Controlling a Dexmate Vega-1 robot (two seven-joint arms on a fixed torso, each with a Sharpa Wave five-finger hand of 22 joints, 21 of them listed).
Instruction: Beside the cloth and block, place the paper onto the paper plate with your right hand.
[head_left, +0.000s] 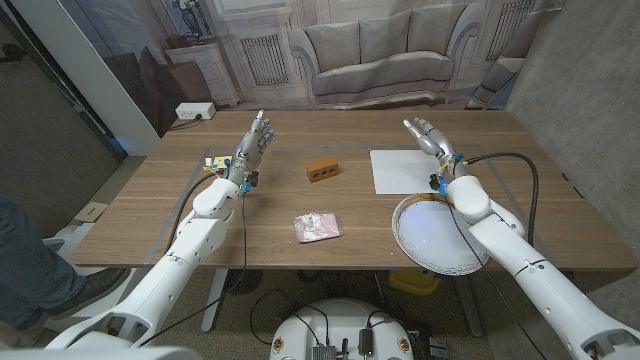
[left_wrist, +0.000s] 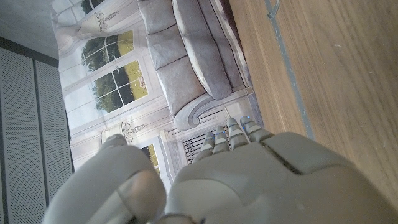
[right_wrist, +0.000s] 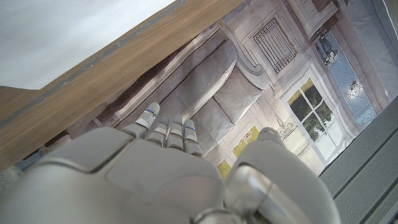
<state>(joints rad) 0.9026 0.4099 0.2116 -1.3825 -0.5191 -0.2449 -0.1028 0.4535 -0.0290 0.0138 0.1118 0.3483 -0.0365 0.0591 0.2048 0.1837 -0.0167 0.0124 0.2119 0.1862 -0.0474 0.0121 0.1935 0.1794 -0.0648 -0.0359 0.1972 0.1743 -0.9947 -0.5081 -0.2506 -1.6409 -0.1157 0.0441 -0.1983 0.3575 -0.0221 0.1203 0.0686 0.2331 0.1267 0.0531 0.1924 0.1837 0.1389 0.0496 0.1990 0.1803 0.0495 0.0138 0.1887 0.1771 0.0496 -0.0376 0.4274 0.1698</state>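
Broadly, the wooden desk (head_left: 200, 235) carried everything, its far edge meeting a printed backdrop of a sofa and windows. Both arms reached in from the near corners. The right hand (head_left: 428, 137) was raised over the far right part of the desk, fingers apart and holding nothing, just beyond the far edge of the paper (head_left: 404, 170); judged from the task, it was poised there to come down on the sheet. The left hand (head_left: 253, 146) was likewise lifted on the left side, fingers spread and empty, apparently kept out of the way since the job belonged to the right hand.

The paper plate (head_left: 438, 237) sat at the near right, partly under the right forearm, with the white paper lying flat just beyond it toward the far side, the two close together. That short gap suggested a brief carry toward the near edge. A flat sheet gives little to grip, so lifting an edge looked like the awkward part.

Toward the middle lay the small folded cloth (head_left: 317, 227), near side, and the brown block (head_left: 321, 169) farther off; both stood well left of the paper and blocked nothing. A small colourful thing (head_left: 214, 164) lay by the left wrist, too small to tell.
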